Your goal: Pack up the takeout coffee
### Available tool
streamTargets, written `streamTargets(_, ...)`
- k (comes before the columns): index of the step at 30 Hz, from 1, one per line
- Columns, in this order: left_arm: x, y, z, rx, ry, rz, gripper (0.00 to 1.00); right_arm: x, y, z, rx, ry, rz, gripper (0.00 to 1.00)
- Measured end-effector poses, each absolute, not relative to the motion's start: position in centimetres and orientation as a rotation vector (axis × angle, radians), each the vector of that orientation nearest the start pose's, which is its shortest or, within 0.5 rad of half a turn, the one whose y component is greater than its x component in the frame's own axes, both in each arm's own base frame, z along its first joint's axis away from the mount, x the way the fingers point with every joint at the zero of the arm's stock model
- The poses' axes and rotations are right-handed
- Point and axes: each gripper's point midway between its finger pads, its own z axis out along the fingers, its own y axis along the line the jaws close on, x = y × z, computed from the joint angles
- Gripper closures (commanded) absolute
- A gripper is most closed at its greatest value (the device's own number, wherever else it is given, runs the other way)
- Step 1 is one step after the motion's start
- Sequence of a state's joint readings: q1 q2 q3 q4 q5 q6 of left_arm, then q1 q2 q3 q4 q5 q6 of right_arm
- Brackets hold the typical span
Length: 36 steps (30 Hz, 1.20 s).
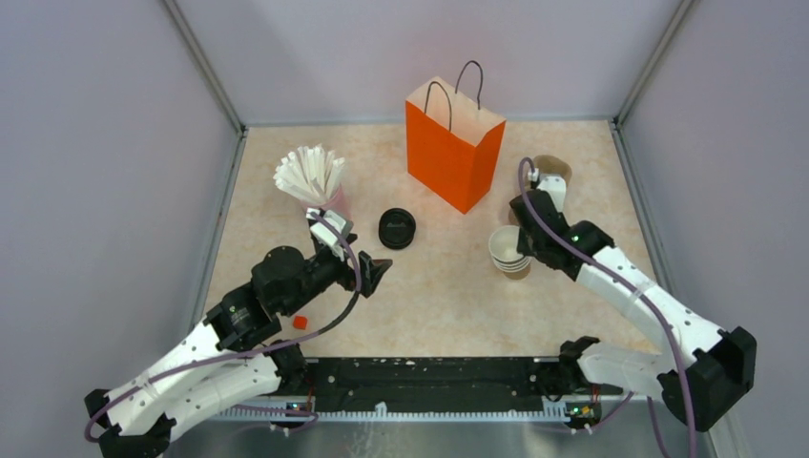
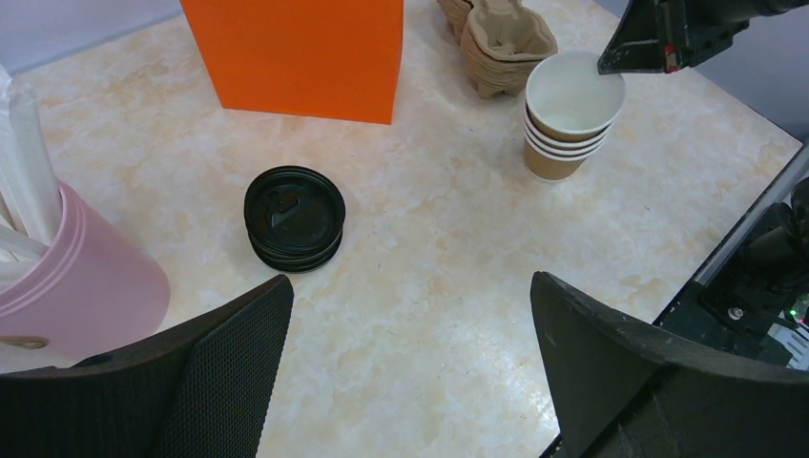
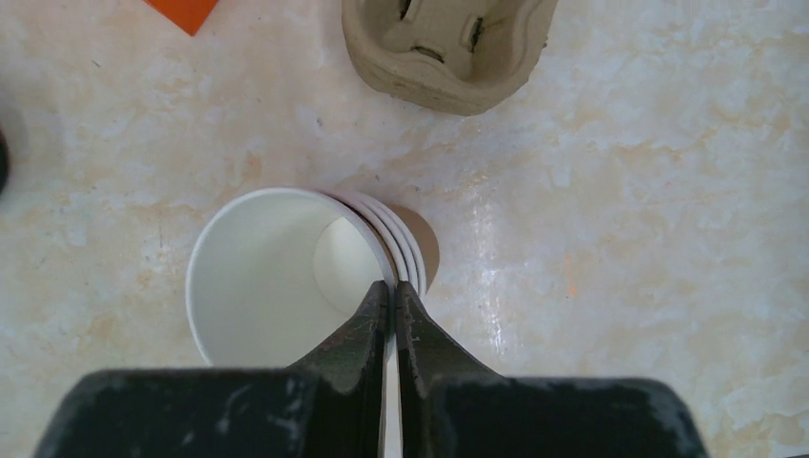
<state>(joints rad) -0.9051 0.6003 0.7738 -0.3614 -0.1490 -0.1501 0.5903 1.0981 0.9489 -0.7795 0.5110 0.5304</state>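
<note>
My right gripper [image 3: 393,291] was pinched shut on the rim of the top cup [image 3: 258,277] in the stack of cups [image 1: 508,250], near the orange bag [image 1: 453,143] on the worktop [image 1: 448,296]. My left gripper [image 2: 410,286] hung wide open near the black lids [image 2: 294,218], holding nothing. Where the lidded coffee cup was, I could not tell

Open tabletop [image 1: 448,296] lies between the black lids [image 1: 397,229] and the cup stack [image 1: 508,250], where the right gripper [image 3: 393,291] stands. Orange bag [image 1: 454,143] and pulp carriers [image 2: 506,38] block beyond.
</note>
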Motion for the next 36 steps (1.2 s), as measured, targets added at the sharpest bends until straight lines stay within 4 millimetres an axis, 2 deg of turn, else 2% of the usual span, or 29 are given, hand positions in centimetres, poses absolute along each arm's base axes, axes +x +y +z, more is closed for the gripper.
streamTargets(5,18.2,-20.0,27.7,0.559,1.711,-0.633,0.01,25.3,8.8,19.0,0.17,2.26,-0.036,1.0)
streamTargets(8,18.2,-20.0,27.7,0.559,1.712,-0.633,0.01,25.1,8.4,20.1,0.206,2.218,-0.008,1.0)
streamTargets(17,18.4,-20.2,27.2,0.566,1.728,-0.624,0.01,24.2,5.9,20.9,0.304,2.162,-0.079,1.0)
streamTargets(24,18.4,-20.1,27.1,0.564,1.733,-0.617,0.01,23.4,4.2,23.2,0.348,2.101,-0.119,1.0)
streamTargets(30,19.3,-18.8,27.2,0.491,1.741,-0.548,0.01,23.2,5.5,24.4,0.306,2.11,-0.011,1.0)
streamTargets(36,20.5,-17.0,27.5,0.374,1.748,-0.462,0.01,23.2,9.8,27.1,0.187,2.109,0.265,1.0)
